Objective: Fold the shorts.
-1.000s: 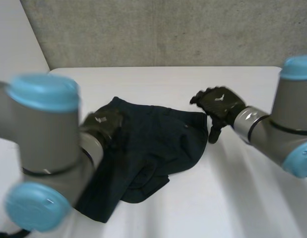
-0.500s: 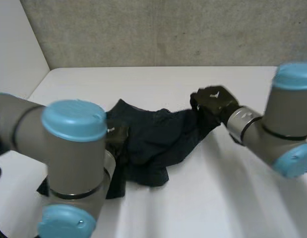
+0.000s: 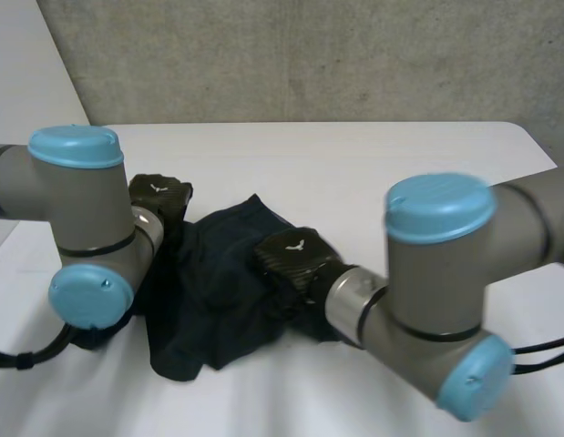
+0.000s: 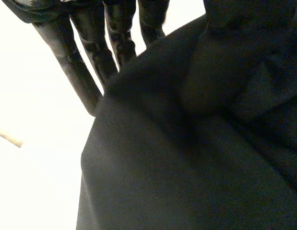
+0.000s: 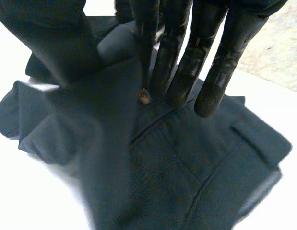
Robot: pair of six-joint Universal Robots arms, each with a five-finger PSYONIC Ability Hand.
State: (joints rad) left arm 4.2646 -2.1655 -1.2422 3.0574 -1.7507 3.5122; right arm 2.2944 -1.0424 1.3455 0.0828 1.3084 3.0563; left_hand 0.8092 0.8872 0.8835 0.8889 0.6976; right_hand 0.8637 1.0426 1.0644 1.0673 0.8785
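**Shorts during folding.** The dark shorts (image 3: 218, 305) lie bunched on the white table (image 3: 373, 164), left of its middle, between the two arms. The left hand (image 3: 161, 196) sits at the cloth's left edge, on the far side; it grips the cloth. The right hand (image 3: 295, 255) lies on the right part of the shorts. Its straight fingers (image 5: 179, 62) and thumb clamp a raised fold beside a small button (image 5: 145, 97). The rest of the garment spreads beyond the fingertips.
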